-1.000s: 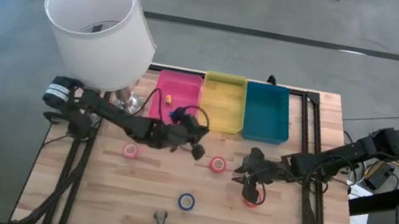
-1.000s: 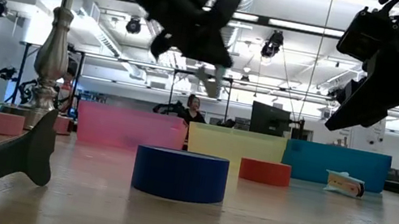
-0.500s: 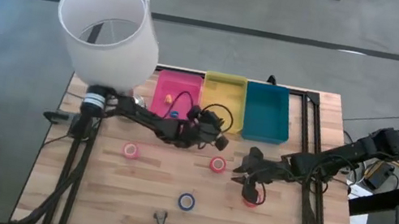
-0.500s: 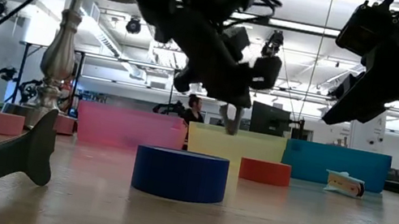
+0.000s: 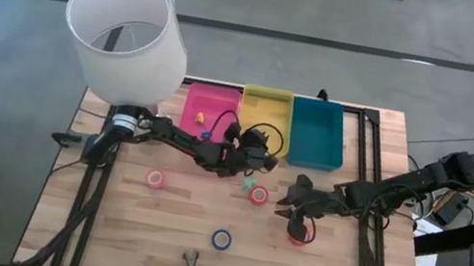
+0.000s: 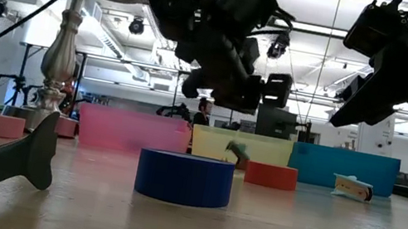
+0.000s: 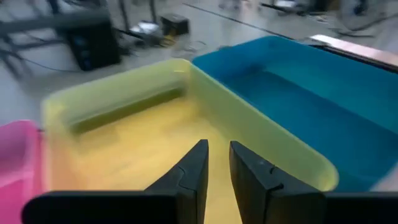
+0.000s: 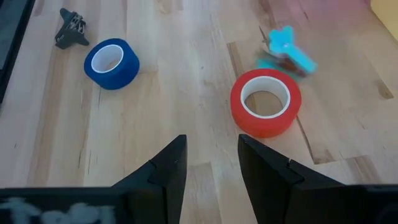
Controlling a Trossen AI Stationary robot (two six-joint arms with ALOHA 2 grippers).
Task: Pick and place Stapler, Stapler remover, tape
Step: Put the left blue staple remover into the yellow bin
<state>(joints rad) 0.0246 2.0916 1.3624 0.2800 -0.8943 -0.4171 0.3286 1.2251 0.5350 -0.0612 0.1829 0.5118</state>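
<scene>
Left gripper (image 5: 255, 156) hung near the yellow bin (image 5: 264, 118), fingers slightly parted and empty; a small teal stapler (image 5: 248, 184) lay on the table at its 6 o'clock, beside a red tape (image 5: 259, 196). Right gripper (image 5: 299, 214) waited open. A cleaner drop would need the gripper fully over the bin.

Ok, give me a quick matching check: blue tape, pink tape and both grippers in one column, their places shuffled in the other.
1 blue tape
2 pink tape
3 left gripper
4 right gripper

A by the yellow bin
B above a red tape on the table's right
C beside the stapler remover
D alone on the table's left

Pairs: 1-C, 2-D, 3-A, 4-B
</scene>
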